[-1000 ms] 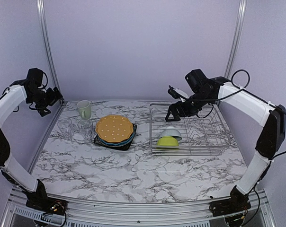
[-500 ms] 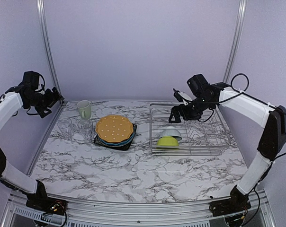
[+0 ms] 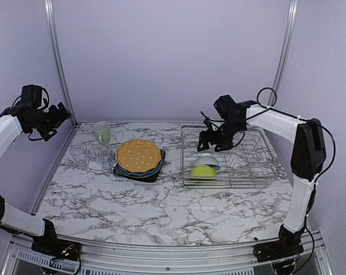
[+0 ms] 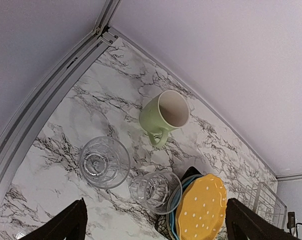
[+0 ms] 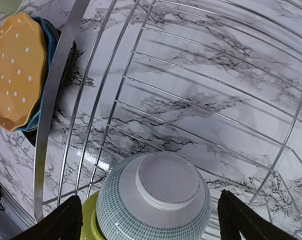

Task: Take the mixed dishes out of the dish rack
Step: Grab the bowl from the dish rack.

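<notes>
Silver wire dish rack (image 3: 242,184) stands at the right of the marbled worktop (image 3: 161,212), holding a small white patterned bowl (image 5: 153,200) upturned behind a lime green bowl (image 3: 203,171). Right fingers (image 5: 66,222) hover spread open above the white bowl, gripping nothing. Left fingers (image 4: 66,225) hang open over a pale green mug (image 4: 166,114) and two clear glasses (image 4: 104,162). Left of the rack, an orange dotted plate (image 3: 138,154) tops a blue plate (image 5: 50,45) and a dark square plate (image 3: 119,170)

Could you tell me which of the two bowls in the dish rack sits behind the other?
The small white bowl, upside down with its foot ring up; the lime green bowl shows in front of it.
</notes>
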`<control>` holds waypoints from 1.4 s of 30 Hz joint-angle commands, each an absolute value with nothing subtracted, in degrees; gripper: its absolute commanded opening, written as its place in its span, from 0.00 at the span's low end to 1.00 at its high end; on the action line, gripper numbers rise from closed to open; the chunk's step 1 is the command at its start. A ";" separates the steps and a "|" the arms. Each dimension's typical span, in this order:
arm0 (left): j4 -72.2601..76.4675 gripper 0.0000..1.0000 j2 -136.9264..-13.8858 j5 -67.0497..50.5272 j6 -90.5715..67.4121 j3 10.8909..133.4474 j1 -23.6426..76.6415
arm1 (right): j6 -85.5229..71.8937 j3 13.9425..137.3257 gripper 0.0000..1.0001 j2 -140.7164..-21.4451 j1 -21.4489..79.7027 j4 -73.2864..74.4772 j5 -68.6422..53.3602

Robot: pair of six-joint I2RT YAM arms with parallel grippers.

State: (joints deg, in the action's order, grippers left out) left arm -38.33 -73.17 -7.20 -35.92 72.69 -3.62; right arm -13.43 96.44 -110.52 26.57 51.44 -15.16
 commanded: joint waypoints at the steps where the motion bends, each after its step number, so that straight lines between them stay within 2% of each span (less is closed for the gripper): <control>1: -36.90 0.99 -72.08 -3.79 -35.23 72.86 -2.55 | -14.45 99.01 0.89 -113.54 25.49 53.52 -13.27; 14: -36.92 0.99 -72.86 -0.46 -34.67 72.60 -1.76 | -15.99 100.19 0.76 -119.00 24.79 52.46 -17.95; 28: -34.92 0.99 -74.30 0.63 -34.22 73.63 -1.67 | -17.94 100.61 0.39 -118.67 22.95 52.07 -22.53; 35: -25.15 0.99 -71.70 0.92 -28.98 72.36 2.51 | -19.37 103.43 0.35 -117.27 22.00 51.37 -24.62; 42: -8.37 0.99 -68.48 -3.13 -22.24 68.55 7.40 | -21.05 107.14 0.33 -116.81 21.05 50.43 -26.71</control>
